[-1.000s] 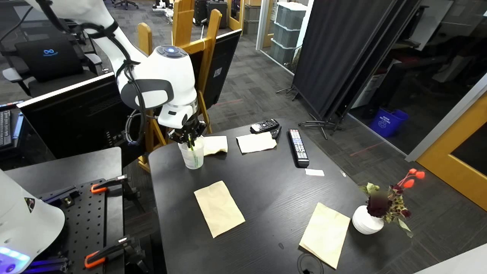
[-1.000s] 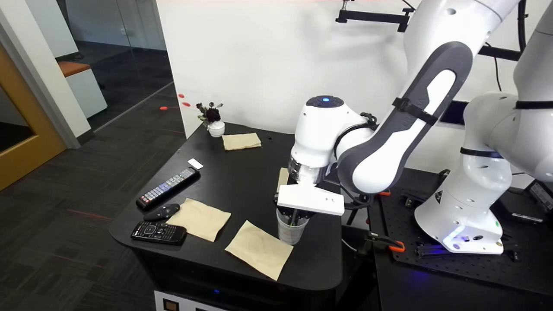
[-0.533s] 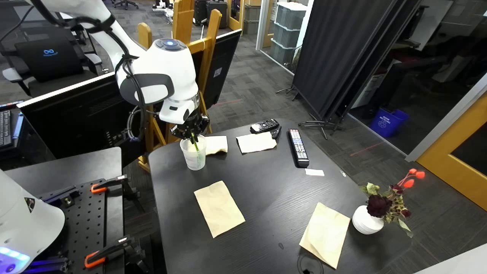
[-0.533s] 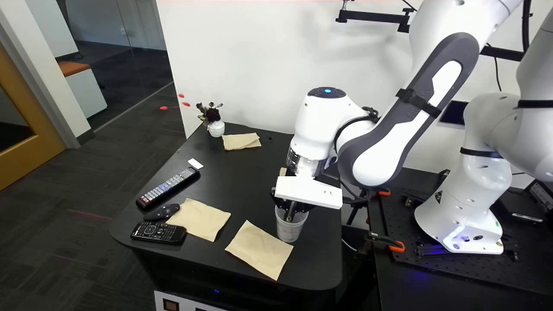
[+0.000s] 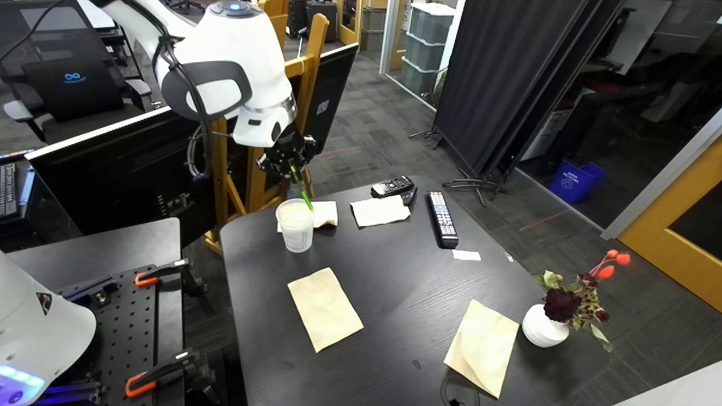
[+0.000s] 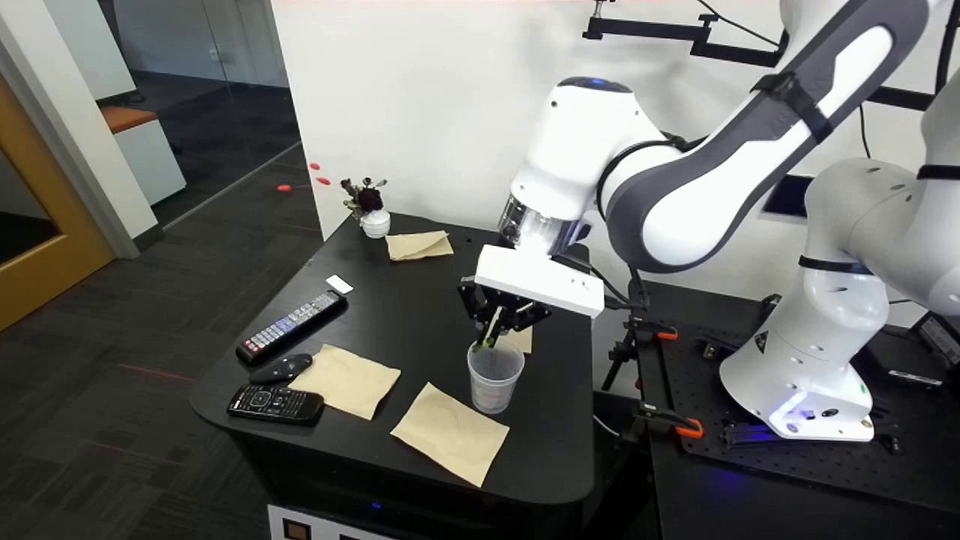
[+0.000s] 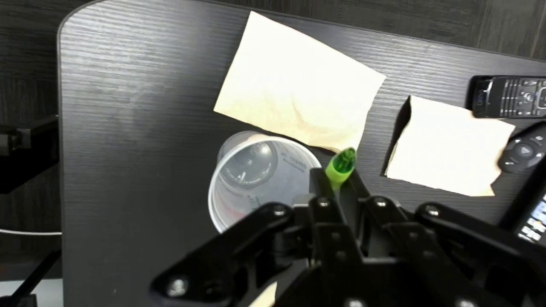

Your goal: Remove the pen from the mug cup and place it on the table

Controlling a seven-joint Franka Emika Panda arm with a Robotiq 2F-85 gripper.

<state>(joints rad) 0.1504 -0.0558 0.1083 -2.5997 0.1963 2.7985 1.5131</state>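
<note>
The green pen [image 5: 303,193] is held at a slant over the mug cup, its lower end at about rim height in an exterior view. Its green end sticks out past the fingertips in the wrist view [image 7: 340,169]. My gripper [image 7: 338,182] is shut on the pen, just above and beside the cup's rim; it also shows in an exterior view [image 6: 487,337]. The whitish translucent mug cup [image 5: 296,234] stands upright on the dark table [image 5: 395,276]. It also shows in an exterior view [image 6: 493,396]. In the wrist view its inside [image 7: 277,179] looks empty.
Yellowish paper pads lie around the cup, one close behind it [image 7: 298,89] and one nearer the middle [image 5: 326,310]. Remotes [image 5: 443,220] and a small white card [image 5: 466,255] lie farther along. A white vase [image 5: 545,326] with flowers stands at the far end.
My gripper has risen with the pen, drawing the pen up from inside the cup to about rim height. The pen now tilts more. The cup has shifted slightly on the table.
</note>
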